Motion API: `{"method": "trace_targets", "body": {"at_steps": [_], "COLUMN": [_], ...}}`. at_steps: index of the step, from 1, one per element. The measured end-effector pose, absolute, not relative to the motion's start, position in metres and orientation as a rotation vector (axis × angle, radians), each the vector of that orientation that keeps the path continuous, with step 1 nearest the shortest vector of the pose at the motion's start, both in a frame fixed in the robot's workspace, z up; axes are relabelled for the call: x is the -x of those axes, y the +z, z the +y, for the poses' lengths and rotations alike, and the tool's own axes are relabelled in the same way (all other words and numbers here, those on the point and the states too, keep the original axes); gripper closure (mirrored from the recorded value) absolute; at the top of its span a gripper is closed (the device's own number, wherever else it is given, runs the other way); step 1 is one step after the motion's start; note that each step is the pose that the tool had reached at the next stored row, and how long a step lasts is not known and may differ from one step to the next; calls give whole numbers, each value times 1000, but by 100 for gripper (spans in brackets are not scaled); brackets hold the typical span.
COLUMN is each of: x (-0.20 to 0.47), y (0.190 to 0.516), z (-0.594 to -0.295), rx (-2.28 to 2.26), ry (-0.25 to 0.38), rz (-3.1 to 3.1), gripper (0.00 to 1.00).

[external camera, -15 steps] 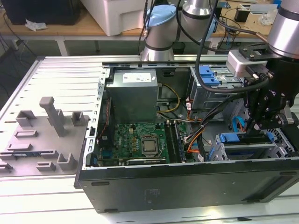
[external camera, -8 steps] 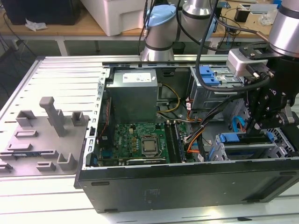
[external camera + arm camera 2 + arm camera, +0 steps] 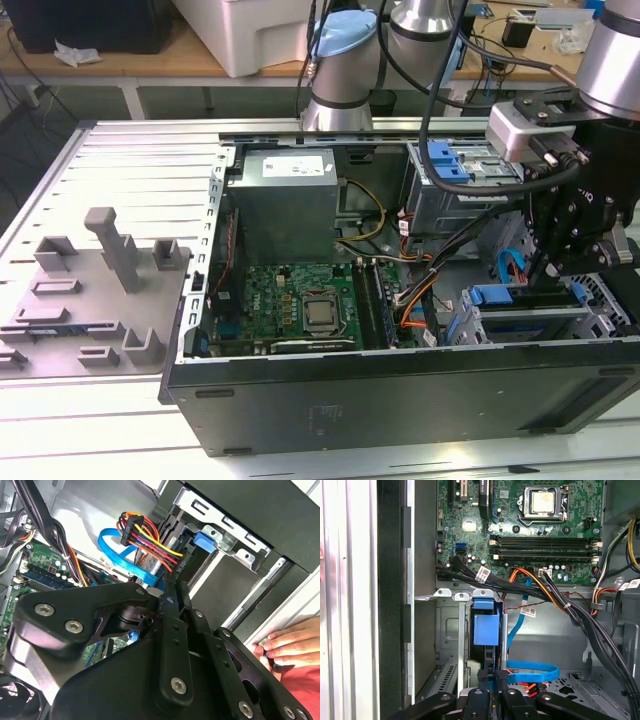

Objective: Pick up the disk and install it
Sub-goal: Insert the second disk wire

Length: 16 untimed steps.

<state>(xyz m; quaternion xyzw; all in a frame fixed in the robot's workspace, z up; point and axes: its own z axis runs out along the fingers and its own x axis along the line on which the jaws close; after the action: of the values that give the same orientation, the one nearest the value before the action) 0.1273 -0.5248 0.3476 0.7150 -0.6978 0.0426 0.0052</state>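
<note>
Gripper (image 3: 570, 265) sits low inside the open PC case (image 3: 400, 400), at about 3 o'clock in the exterior view, over the drive bay. In the first wrist view the fingers (image 3: 492, 677) look drawn in narrow, pinching the edge of the disk (image 3: 486, 627), which stands on edge in the metal cage (image 3: 452, 630), blue carrier bracket facing the camera. Cannot confirm firm contact; linkage hides the pads. In the exterior view the disk (image 3: 520, 325) lies in the bay at the case's 4 o'clock corner, mostly seated by the look of it.

Doing this step well, as a judgement: keep the drive square to the cage rails, push straight, and stay clear of the blue data cable (image 3: 530, 670) and the power cable bundle (image 3: 145, 535) just beside the bay.

A person's hand (image 3: 290, 645) rests on the case edge in the second wrist view.
</note>
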Motion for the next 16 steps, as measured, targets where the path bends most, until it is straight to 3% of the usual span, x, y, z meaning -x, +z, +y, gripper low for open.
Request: {"method": "trace_targets", "body": {"at_steps": [16], "x": [-127], "y": [346], "z": [-526], "rx": [-2244], "ry": [124], "rz": [-2194], "gripper": [84]}}
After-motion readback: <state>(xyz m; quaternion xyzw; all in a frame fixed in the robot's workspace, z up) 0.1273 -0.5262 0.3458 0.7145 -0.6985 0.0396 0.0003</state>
